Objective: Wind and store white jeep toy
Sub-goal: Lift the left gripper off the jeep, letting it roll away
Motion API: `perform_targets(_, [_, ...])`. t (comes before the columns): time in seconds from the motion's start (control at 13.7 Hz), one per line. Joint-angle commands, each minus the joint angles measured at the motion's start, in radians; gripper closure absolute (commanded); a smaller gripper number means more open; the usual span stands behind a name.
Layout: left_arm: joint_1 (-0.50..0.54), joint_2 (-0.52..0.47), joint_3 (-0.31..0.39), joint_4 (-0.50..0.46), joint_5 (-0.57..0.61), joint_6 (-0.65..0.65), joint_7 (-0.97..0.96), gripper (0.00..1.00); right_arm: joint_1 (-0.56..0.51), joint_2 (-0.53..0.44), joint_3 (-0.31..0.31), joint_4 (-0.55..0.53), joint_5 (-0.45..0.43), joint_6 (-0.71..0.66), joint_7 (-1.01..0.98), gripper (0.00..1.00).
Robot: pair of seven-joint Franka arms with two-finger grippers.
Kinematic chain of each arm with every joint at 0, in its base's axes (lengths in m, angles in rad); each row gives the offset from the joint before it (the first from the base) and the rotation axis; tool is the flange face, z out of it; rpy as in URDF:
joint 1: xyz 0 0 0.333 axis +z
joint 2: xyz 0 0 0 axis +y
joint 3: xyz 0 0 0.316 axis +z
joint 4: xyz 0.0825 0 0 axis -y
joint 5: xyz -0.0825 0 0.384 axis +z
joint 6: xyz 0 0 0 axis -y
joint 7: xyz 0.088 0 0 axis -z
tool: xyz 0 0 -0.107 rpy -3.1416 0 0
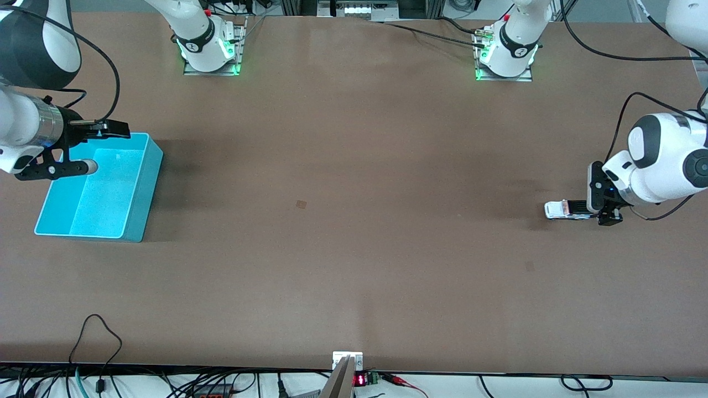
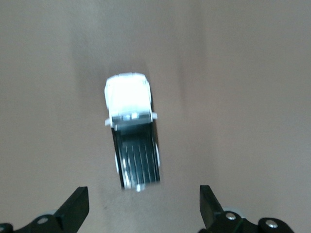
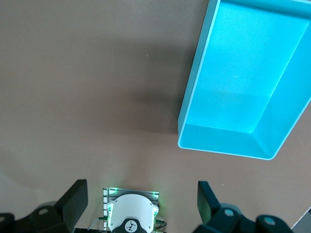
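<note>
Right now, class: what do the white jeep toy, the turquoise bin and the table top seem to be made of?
White jeep toy: probably plastic or painted metal; glossy white body, ribbed black roof.
Turquoise bin: likely moulded plastic; smooth, uniform colour, thin walls with a slight sheen.
Table: matte brown board or laminate, perhaps; flat, with no glare.

My table point(image 1: 354, 221) is a flat, plain brown, with a small darker square patch near its middle. The toy jeep point(image 1: 566, 209) has a white body and a black roof panel ruled with thin pale lines; in my left wrist view its hood point(image 2: 127, 95) shows bright white. The bin point(image 1: 138, 188) is turquoise all over, lighter on its inner floor. My arms are white with black joints, my fingers point(image 2: 73, 209) black, and green lights glow at both bases.
</note>
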Motion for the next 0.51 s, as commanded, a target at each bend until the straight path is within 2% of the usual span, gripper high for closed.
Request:
perform_targets(0.0, [0.007,-0.011,-0.02,0.009,-0.027,-0.013,0.004,0.0,-0.006,-0.005,0.003,-0.003,-0.001,-0.009,-0.01,0.0])
perform_targets(0.22, [0.006,-0.017,-0.026,0.019,-0.076,-0.012,0.0,0.0,-0.006,-0.005,0.003,-0.003,-0.001,-0.009,-0.01,0.0])
perform_targets(0.44, [-0.031,-0.026,-0.027,0.021,-0.077,-0.012,-0.009,0.0,-0.006,-0.005,0.003,-0.003,-0.001,-0.009,-0.011,0.0])
